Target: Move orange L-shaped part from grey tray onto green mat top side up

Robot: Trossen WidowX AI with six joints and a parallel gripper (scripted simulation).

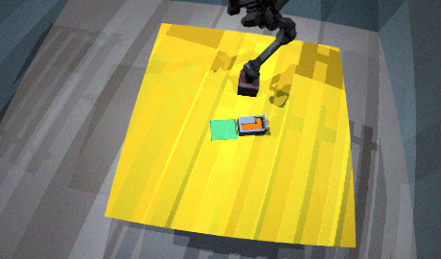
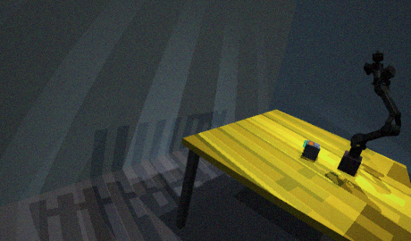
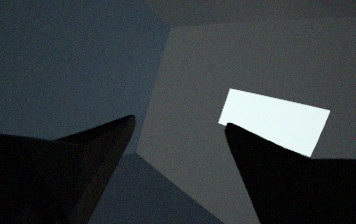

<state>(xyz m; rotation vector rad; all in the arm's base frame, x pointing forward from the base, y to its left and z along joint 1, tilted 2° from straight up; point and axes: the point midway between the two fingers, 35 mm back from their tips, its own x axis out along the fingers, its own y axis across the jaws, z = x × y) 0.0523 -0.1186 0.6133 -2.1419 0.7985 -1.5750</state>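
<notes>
Going left to right in the top view: floor (image 1: 53,103) (image 2: 107,211) first, grey, with streaks of light and shade, then the yellow table (image 1: 192,194) (image 2: 264,162). Green mat (image 1: 223,129) (image 2: 305,144) lies flat on it, right beside the tray. Base (image 1: 247,91) (image 2: 349,164), a dark block, sits nearer the table's upper edge, apart from both. Tray (image 1: 251,133) (image 2: 311,153) is grey, upright on the table, with the orange part (image 1: 249,127) (image 2: 311,143) in its pocket; L shape readable from the top, foot toward the right end. Looks level there, too small to be sure it's fully flush. Gripper (image 1: 259,1) (image 2: 379,66) (image 3: 181,123) is up high, well apart from tray and mat; fingers wide open, nearly all the way, holding nothing. Arm (image 1: 270,50) (image 2: 390,106) runs up from the base, bends at the elbow, and carries the gripper above. Wrist view, left to right: one dark finger, a broad gap with walls behind, then the other finger overlapping the lower edge of a bright white panel (image 3: 280,120). No tray, part or mat in that view.
</notes>
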